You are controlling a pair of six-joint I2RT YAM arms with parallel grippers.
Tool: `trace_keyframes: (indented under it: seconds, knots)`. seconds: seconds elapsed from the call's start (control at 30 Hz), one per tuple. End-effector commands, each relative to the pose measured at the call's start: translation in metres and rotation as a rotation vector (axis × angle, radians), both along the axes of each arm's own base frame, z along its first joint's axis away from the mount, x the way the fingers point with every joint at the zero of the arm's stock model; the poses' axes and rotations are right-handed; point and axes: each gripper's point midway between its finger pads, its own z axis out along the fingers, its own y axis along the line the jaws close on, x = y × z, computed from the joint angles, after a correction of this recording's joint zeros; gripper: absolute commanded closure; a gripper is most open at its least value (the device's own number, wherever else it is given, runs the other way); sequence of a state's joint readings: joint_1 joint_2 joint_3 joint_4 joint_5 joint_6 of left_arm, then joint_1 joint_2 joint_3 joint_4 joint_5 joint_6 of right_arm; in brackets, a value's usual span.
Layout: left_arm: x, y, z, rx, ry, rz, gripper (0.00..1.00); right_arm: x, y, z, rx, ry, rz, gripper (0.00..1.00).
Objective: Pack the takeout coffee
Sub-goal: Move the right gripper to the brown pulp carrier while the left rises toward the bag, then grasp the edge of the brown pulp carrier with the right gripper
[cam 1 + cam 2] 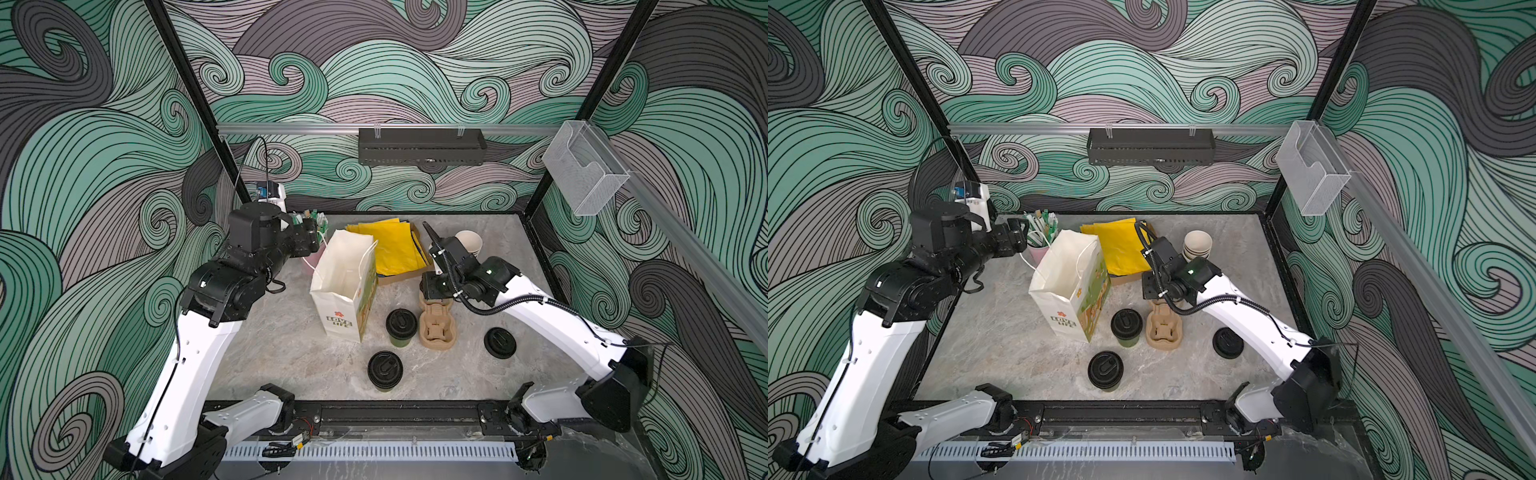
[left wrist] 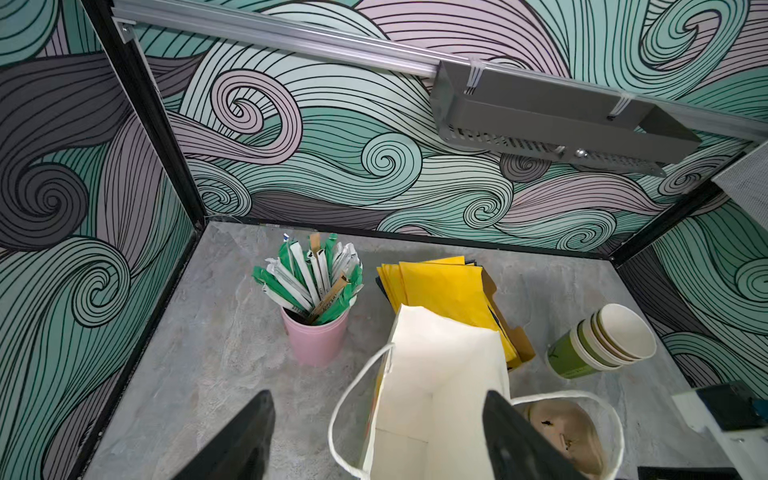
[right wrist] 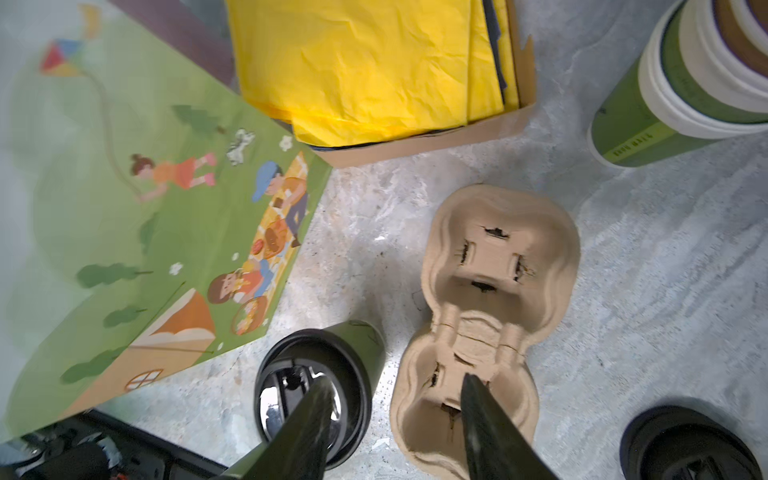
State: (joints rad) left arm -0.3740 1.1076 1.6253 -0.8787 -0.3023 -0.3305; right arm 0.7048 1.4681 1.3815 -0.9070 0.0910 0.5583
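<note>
The right gripper (image 3: 397, 380) hangs over the table (image 1: 291, 353) with its 2 fingers apart and nothing between them. In the right wrist view 1 finger lies over the black lid of the takeout coffee (image 3: 286, 365), the other over the pulp cup carrier (image 3: 490, 266). The coffee stands upright on the table, just beside the carrier and near the foot of the open paper bag (image 1: 345, 286); another lidded cup (image 1: 385, 370) stands nearer the front edge. The left gripper (image 2: 378, 397), jaws wide and empty, hovers high to the left of the bag. The cup is probably light but thin-walled and would dent under a hard squeeze; whether it is filled cannot be told. The glossy lid looks slippery and only pressed on, so lifting by it risks popping it off. The best hold is the green wall just under the lid, where the rim stiffens it, with the cup kept upright.
</note>
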Motion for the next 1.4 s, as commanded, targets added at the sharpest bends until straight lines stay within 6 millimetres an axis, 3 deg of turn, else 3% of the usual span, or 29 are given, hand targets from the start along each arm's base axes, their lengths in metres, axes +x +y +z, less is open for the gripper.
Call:
trace_keyframes:
  seconds: [0.0, 0.17, 0.3, 0.4, 0.5, 0.7, 1.0, 1.37]
  knots:
    - [-0.009, 0.021, 0.010, -0.131, -0.032, 0.155, 0.20, -0.019, -0.022, -0.013, -0.081, 0.191, -0.092, 0.47]
    - [-0.047, 0.045, -0.012, -0.232, 0.081, 0.305, 0.23, -0.034, -0.035, -0.028, -0.140, 0.301, -0.172, 0.42]
    - [-0.067, 0.057, -0.027, -0.244, 0.097, 0.344, 0.24, -0.037, -0.051, -0.039, -0.199, 0.287, -0.217, 0.36]
    - [-0.084, 0.069, -0.044, -0.248, 0.092, 0.390, 0.25, -0.032, -0.049, -0.048, -0.217, 0.283, -0.191, 0.32]
    - [-0.101, 0.083, -0.049, -0.305, 0.043, 0.457, 0.26, -0.027, -0.037, -0.054, -0.207, 0.315, -0.153, 0.30]
    - [-0.104, 0.082, -0.050, -0.337, 0.012, 0.437, 0.27, -0.016, -0.029, -0.066, -0.197, 0.308, -0.173, 0.29]
    - [-0.099, 0.070, -0.069, -0.406, 0.046, 0.416, 0.27, -0.016, -0.035, -0.097, -0.254, 0.345, -0.199, 0.44]
    - [-0.097, 0.066, -0.078, -0.440, 0.067, 0.416, 0.27, -0.010, -0.027, -0.113, -0.240, 0.365, -0.194, 0.48]
